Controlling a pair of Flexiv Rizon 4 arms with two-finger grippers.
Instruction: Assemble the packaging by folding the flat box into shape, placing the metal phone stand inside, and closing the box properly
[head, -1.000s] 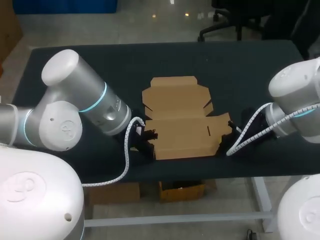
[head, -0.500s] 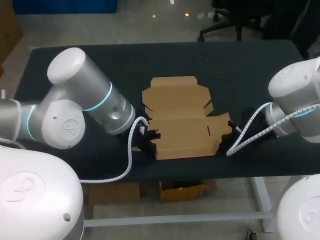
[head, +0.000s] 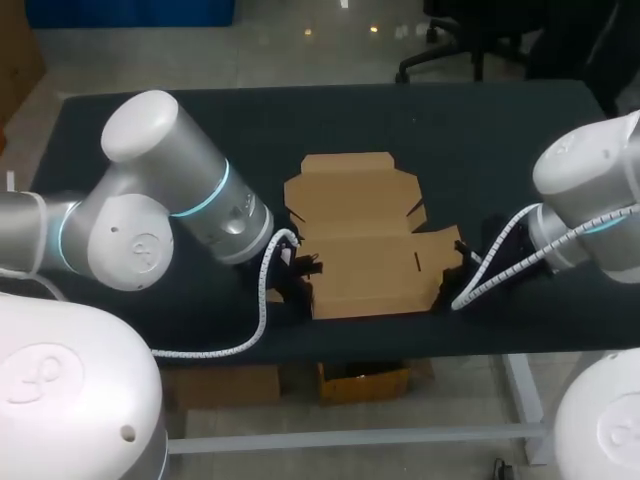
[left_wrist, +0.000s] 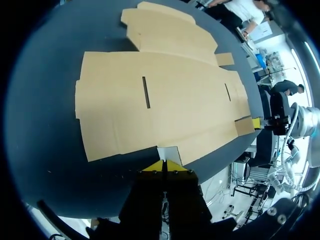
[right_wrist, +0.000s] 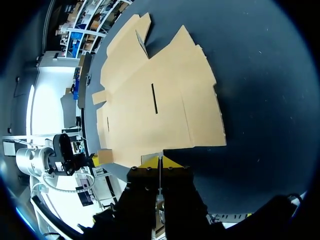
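- Head view: a flat brown cardboard box blank (head: 365, 240) lies unfolded near the front edge of the black counter (head: 140, 130). Its lid panel (head: 350, 185) points away from the robot.
- Left pincer (left_wrist: 164, 165) sits low at the blank's near left corner. In the left wrist view its yellow tips are pressed together, right against a small side tab (left_wrist: 169, 152). I cannot tell whether any card is nipped between them.
- Right pincer (right_wrist: 160, 161) mirrors it at the near right corner, tips likewise together and meeting the card's edge.
- The metal phone stand shows in none of the views.
- No panel stands up yet, so the task looks to be at its very start, and the step in hand is probably raising the first side flaps.
- To do it well, work both ends together so the light blank neither slides nor spins.
- Get the tips under the flap edge rather than on top of it, and bend along the printed crease. Thin card will likely buckle if pushed off that line.
- Push inward, away from the counter's front edge.
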